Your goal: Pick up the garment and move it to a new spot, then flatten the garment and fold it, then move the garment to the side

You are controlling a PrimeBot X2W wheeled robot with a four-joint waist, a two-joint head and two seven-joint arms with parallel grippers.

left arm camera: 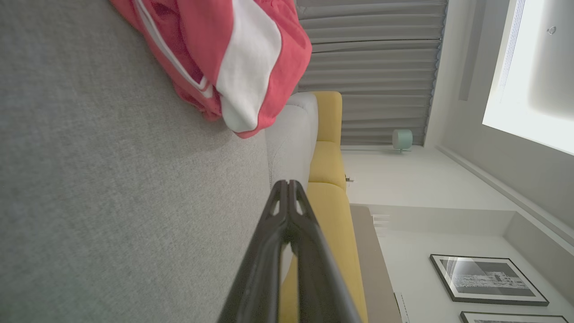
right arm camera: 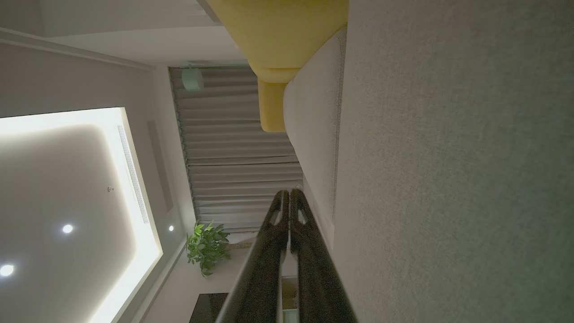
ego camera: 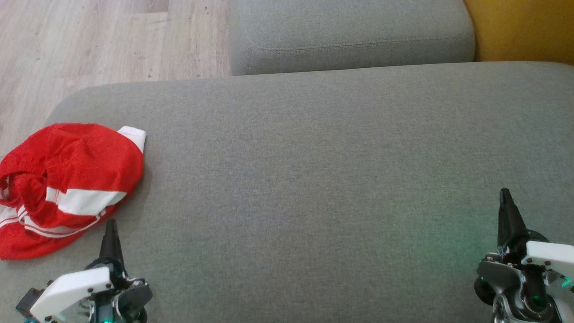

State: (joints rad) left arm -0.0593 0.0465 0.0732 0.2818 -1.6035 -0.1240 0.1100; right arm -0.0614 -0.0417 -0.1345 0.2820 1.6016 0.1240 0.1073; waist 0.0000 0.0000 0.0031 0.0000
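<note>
Down low on the left of the head view, the left gripper [ego camera: 110, 225] points up over the big grey seat cushion [ego camera: 314, 179]. Its two dark fingers are pressed tight together, and the left wrist view shows their tips touching too. Down low on the right, the right gripper [ego camera: 506, 194] points up the same way. Its fingers are pressed together as well, tip to tip. The two grippers are well apart, with the wide middle of the cushion between them.

Just past the left gripper lies the garment [ego camera: 67, 179]. It is red with white stripes and a white patch, and it is all bunched up in a lump. It rests at the left end of the seat cushion, near the rounded corner. Its left side runs off the edge of the head view. The gripper tip is just beside the garment's near edge. A strip of grey shows between them in the left wrist view, so they are apart.

Farther back is a second grey cushion [ego camera: 350, 36]. Next to it on the right is something yellow [ego camera: 520, 27]. On the left is a pale wood floor [ego camera: 89, 40]. Far off, the wrist views show grey curtains [left arm camera: 372, 67], a framed picture [left arm camera: 489, 278] and a green plant [right arm camera: 206, 246].
</note>
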